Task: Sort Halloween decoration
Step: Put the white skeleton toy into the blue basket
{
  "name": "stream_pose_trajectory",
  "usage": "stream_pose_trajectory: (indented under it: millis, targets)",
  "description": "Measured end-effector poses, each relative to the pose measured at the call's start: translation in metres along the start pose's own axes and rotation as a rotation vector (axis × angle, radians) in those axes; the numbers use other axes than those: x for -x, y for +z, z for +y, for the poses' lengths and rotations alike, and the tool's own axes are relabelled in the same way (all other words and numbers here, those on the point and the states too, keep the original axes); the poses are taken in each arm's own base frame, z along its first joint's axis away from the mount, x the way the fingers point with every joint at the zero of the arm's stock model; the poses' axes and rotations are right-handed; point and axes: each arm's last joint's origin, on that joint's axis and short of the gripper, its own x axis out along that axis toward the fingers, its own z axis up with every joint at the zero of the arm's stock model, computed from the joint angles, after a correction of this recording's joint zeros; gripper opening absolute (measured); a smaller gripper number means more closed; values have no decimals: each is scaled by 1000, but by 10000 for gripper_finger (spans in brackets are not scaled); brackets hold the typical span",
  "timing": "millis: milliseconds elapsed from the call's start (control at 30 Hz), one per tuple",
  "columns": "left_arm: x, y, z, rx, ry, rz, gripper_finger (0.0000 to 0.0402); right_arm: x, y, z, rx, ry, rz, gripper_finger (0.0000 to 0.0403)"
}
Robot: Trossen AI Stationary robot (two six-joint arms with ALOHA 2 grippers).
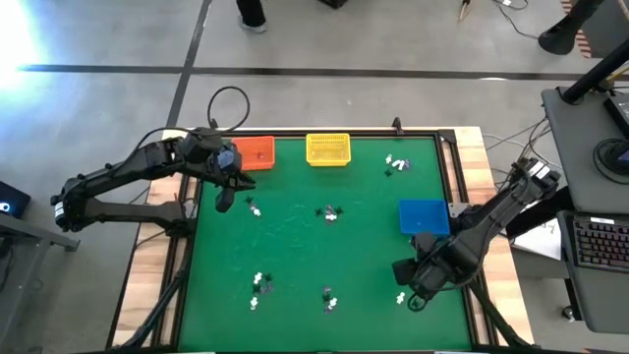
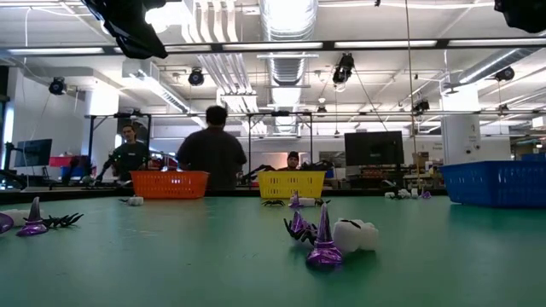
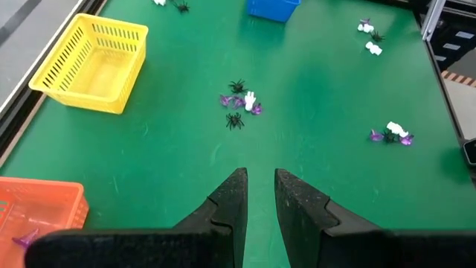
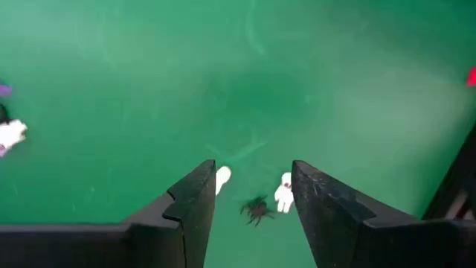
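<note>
The Halloween decoration lies in small clusters of white, black and purplish trinkets on the green table: one at the centre (image 1: 330,212), others far right (image 1: 396,164) and along the near edge (image 1: 259,283), (image 1: 328,298). My right gripper (image 1: 411,293) hangs open, pointing down, over a black spider (image 4: 256,210) and two white trinkets (image 4: 283,193), (image 4: 222,177) at the near right, touching none. My left gripper (image 3: 260,195) hovers beside the orange basket (image 1: 257,152), its fingers a narrow gap apart with nothing between them.
The orange basket, with a purple trinket (image 3: 26,238) inside, and a yellow basket (image 1: 327,148) stand at the far edge. A blue basket (image 1: 424,216) sits at the right edge, just beyond my right gripper. People stand behind the table (image 2: 213,145).
</note>
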Motion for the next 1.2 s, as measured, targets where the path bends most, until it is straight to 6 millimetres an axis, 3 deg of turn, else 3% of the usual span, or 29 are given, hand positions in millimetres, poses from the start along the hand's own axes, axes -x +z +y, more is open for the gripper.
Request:
stream_pose_trajectory:
  millis: [800,1200]
  targets:
    - [0,-1,0,-21,-1,7,52,-60,-40,11,80,-218,105,173]
    - [0,-1,0,-19,-1,11,52,-79,-47,11,90,-245,93,173]
